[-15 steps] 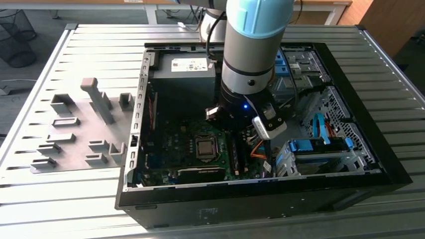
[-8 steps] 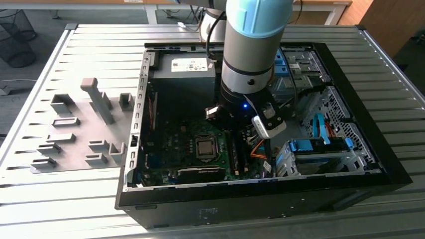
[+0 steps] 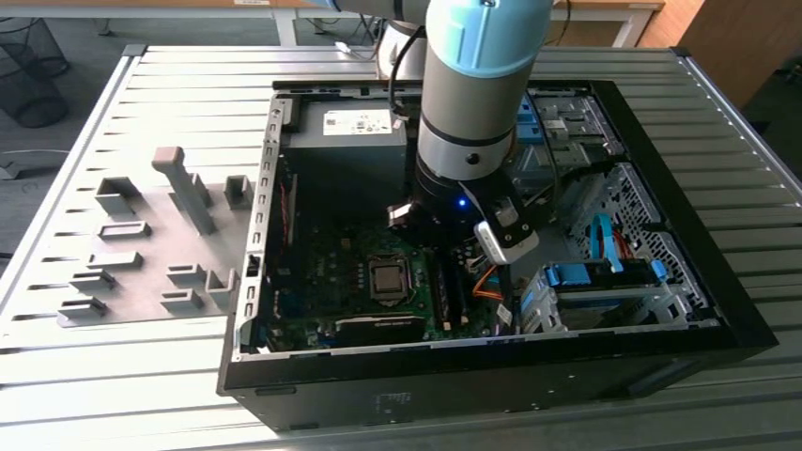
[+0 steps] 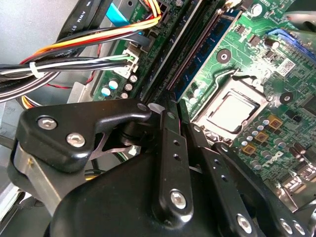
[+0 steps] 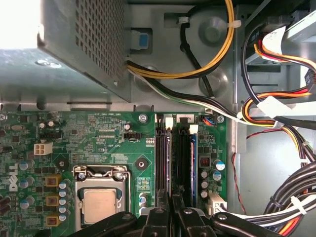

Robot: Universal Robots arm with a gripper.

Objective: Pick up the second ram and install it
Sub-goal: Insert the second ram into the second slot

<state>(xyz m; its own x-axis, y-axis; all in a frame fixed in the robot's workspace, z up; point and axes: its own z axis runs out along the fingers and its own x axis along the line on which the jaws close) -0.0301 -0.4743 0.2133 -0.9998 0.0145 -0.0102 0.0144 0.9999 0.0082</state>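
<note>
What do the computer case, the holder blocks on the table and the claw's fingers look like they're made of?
Computer case: looks like black-painted sheet metal, thin folded edges, punched holes inside.
Holder blocks: matte grey, probably plastic, no sheen.
Claw fingers: black, smooth semi-gloss with silver screws; coated metal or hard plastic, cannot tell which.

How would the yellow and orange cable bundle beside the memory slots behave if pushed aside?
Probably floppy: the cable bundle curves loosely, so it should bend aside and partly spring back. Likely light. The white tie would probably keep its wires moving together.
</note>
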